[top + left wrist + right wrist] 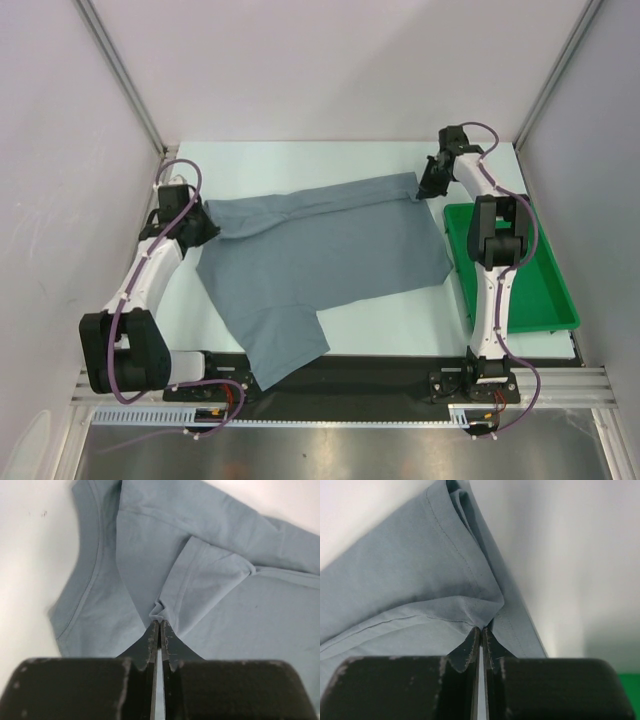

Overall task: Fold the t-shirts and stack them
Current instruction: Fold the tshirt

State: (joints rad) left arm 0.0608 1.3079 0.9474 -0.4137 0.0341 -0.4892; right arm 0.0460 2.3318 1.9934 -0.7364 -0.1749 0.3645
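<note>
Slate blue-grey t-shirt [320, 260] lying rumpled across the white worktop [400, 320], just left of the green tray [555, 300], with its far edge folded over. Left gripper [205, 228], well left of the tray, clenched on a bunched fold near the neckline. Right gripper [428, 188], just beyond the tray's far-left corner, pinching a hemmed corner of the cloth.
</note>
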